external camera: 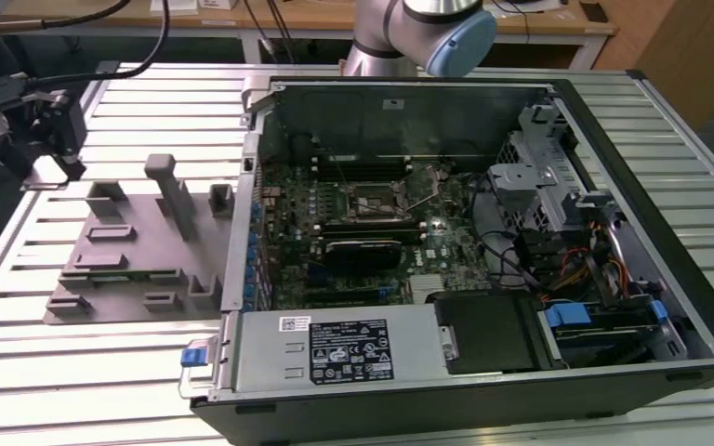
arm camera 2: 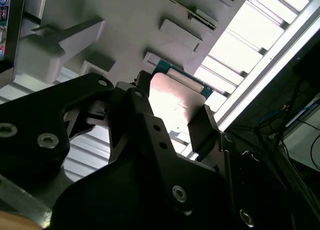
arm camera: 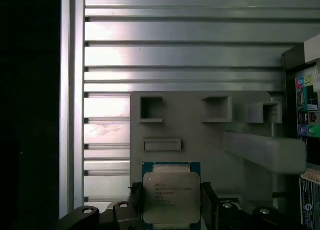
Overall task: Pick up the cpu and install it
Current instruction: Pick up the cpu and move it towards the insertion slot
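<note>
Pincer point(arm camera: 170, 192) is clamped on the cpu point(arm camera: 171, 202), one finger against each opposite edge. In the first wrist view, the cpu shows metal face up against the grey fixture point(external camera: 134, 251), which stands at the exterior view's left on the desk point(external camera: 85, 372).

the exterior view looks steeply down on the computer case point(external camera: 407, 116) and grey fixture point(external camera: 122, 269); both my wrist views sit close over that fixture, sharing the cpu point(arm camera: 171, 197) point(arm camera 2: 175, 102).
</note>
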Controlling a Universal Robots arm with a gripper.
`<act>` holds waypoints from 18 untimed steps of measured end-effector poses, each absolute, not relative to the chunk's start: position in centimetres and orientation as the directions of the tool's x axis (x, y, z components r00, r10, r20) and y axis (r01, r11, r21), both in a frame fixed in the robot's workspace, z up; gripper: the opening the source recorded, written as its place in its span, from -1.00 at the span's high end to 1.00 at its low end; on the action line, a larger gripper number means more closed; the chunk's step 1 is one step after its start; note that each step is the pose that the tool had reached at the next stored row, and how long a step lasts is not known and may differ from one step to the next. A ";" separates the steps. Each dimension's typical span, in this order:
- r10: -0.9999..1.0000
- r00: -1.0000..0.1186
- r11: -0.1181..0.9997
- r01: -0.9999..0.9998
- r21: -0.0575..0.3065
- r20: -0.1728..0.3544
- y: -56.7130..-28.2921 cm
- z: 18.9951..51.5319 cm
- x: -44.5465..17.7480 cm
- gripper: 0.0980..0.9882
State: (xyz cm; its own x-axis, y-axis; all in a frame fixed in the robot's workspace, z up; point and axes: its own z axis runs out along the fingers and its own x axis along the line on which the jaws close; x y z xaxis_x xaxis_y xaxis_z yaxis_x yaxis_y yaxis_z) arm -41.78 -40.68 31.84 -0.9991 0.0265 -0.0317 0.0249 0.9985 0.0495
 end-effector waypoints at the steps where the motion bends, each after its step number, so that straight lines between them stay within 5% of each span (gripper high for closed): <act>1: 0.026 -0.999 0.998 0.025 0.050 -0.032 -40.7 32.0 -41.8 0.00; 18: 0.026 -0.999 0.998 0.025 0.050 -0.037 -40.7 35.2 -41.8 0.00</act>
